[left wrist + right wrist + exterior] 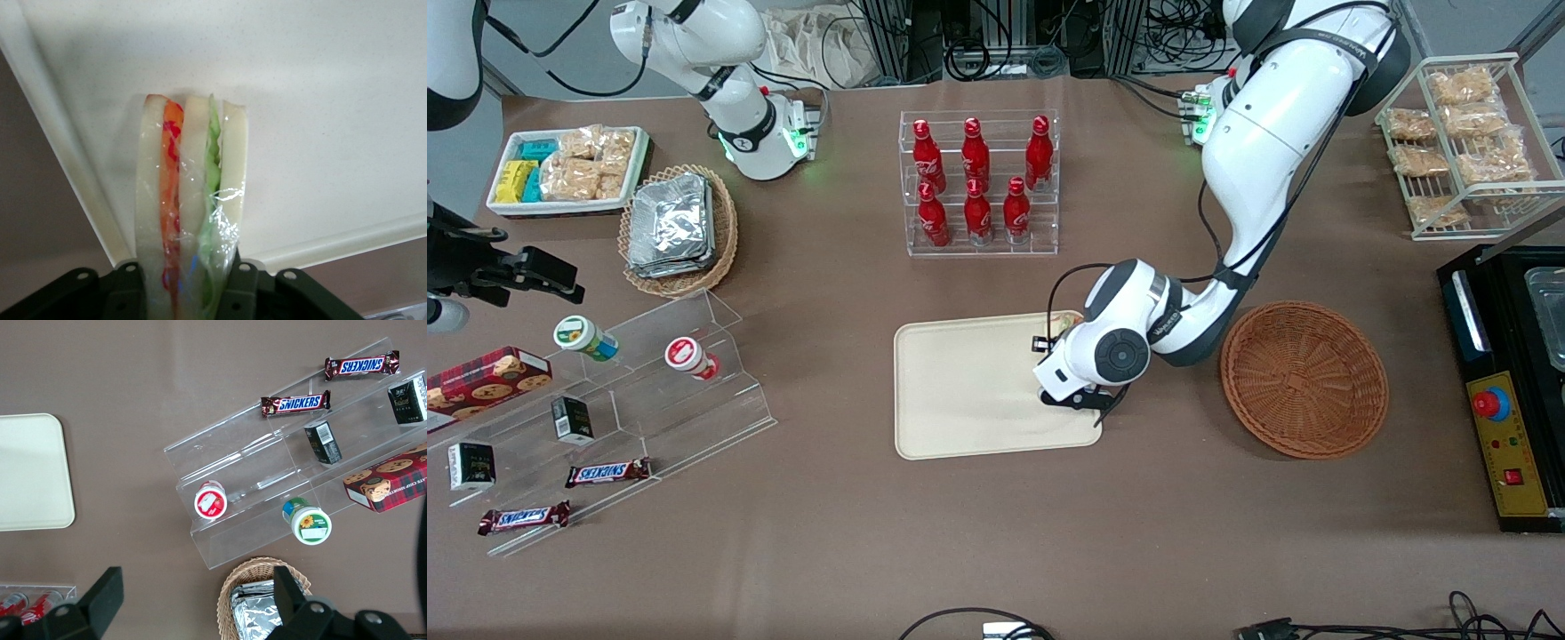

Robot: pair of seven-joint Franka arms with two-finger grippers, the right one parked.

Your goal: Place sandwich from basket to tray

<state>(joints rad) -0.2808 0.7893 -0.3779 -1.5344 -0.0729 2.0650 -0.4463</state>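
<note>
Sandwich [190, 200] is over the tray [960, 391] and in the grip, wedge held on edge between the two fingers, which are closed onto its bread faces at the wide end. The point of the wedge reaches out over the cream surface, close above it or just touching; which one, I cannot tell.

Sweeping the front view from one end to the other: cookie box [485, 378] and Snickers bars [607, 472] on the clear stepped stand toward the parked arm's end, then the red bottles [976, 182] in their rack, farther from the camera than the tray. Then the tray itself, and the gripper [1080, 398] low over the tray's corner nearest the basket [1304, 380]. The basket sits just beside the tray toward the working arm's end, and it shows nothing inside.

Handling, by my reading: this is a light, soft thing. Bread gives under a squeeze, the clear wrap is slick and crinkled, and the red, orange and green layers could shear sideways. The flat bread faces near the thick end are the place to hold, as now, with gentle pressure. A wedge standing on edge may topple flat on release, so let go low.
</note>
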